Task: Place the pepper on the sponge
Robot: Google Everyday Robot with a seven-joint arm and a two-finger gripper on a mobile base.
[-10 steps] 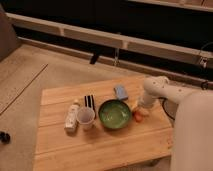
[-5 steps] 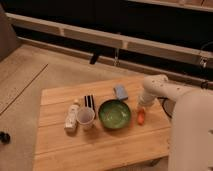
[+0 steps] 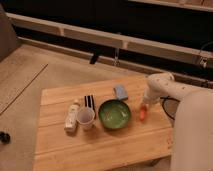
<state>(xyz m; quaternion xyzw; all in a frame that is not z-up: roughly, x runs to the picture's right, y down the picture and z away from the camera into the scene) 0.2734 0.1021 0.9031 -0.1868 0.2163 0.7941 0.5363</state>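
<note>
Closed on pepper (image 3: 143,114): gripper (image 3: 145,106); green bowl (image 3: 115,115) beside, seemingly empty.

This looks like a robot test space or lab rather than a home: a plain slatted wooden table (image 3: 100,150) stands on a greyish floor (image 3: 30,70) in front of a dark wall (image 3: 75,12) crossed by pale horizontal rails (image 3: 100,36), and a cable (image 3: 202,56) hangs at the far right. A white robot arm (image 3: 167,86) reaches in, its gripper (image 3: 145,105) low over the table's right side, holding the pepper (image 3: 143,114)
</note>
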